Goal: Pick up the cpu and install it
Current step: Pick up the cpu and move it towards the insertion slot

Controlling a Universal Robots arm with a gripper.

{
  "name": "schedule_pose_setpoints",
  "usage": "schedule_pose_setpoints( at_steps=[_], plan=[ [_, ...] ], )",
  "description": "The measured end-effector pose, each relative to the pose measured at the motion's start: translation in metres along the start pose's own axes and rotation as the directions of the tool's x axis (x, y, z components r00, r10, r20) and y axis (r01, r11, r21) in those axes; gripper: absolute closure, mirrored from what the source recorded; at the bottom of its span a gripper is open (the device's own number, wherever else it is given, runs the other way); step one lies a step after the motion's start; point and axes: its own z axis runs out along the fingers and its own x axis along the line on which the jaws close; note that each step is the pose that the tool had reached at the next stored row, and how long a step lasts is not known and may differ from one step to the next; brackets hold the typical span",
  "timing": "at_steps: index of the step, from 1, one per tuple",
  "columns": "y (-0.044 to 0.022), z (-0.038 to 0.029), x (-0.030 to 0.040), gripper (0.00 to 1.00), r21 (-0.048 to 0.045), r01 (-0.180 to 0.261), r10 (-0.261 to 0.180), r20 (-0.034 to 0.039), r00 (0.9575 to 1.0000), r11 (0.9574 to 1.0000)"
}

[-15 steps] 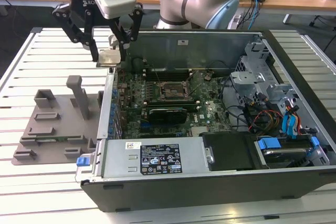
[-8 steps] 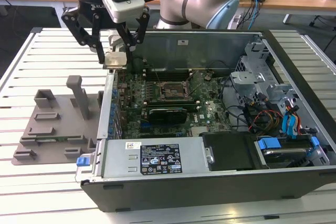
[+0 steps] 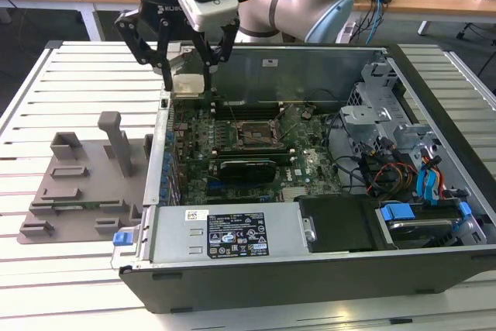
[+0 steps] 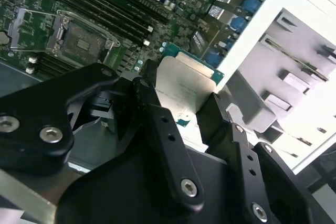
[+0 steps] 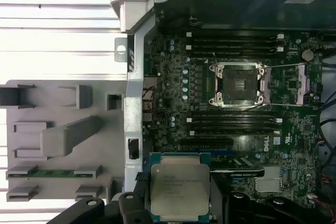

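Gripper (image 3: 188, 81) was clenched on the cpu (image 3: 188, 87), 2 fingers (image 4: 152, 103) pinching opposite edges, silver top facing up! It hung above the open computer case (image 3: 325, 269), near the wall beside the grey tray (image 3: 77, 191), well apart from the motherboard socket (image 5: 239, 84).

The pincer (image 5: 179, 206) grips the cpu (image 5: 180, 188) by two opposite edges, its silver lid facing the camera with a green rim around it. The cpu hangs over the motherboard (image 5: 173, 87), just inside the case wall (image 5: 133, 121) and well apart from the open socket (image 5: 239, 84), which lies between banks of memory slots (image 5: 231, 121). Beyond the wall, a grey tray (image 5: 58, 140) sits on the slatted worktop (image 5: 52, 40).
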Motion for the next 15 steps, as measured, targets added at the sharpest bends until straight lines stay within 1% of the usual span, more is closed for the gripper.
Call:
schedule_pose_setpoints(
  at_steps=[2, 3, 5, 8, 12, 15],
  plan=[
    [0.0013, 0.0010, -0.0038, 0.45, -0.0001, 0.000, 0.000, 0.0000, 1.0000, 1.0000],
    [0.0025, 0.0025, -0.0086, 0.45, -0.0001, 0.000, 0.000, 0.0000, 1.0000, 1.0000],
    [0.0037, 0.0045, -0.0139, 0.45, 0.0000, 0.000, 0.000, -0.0001, 1.0000, 1.0000],
    [0.0042, 0.0066, -0.0179, 0.45, 0.0000, 0.000, 0.000, 0.0000, 1.0000, 1.0000],
    [0.0044, 0.0108, -0.0281, 0.45, 0.0000, 0.000, 0.000, 0.0000, 1.0000, 1.0000],
    [0.0044, 0.0122, -0.0320, 0.45, 0.0001, 0.000, 0.000, 0.0000, 1.0000, 1.0000]
  ],
)
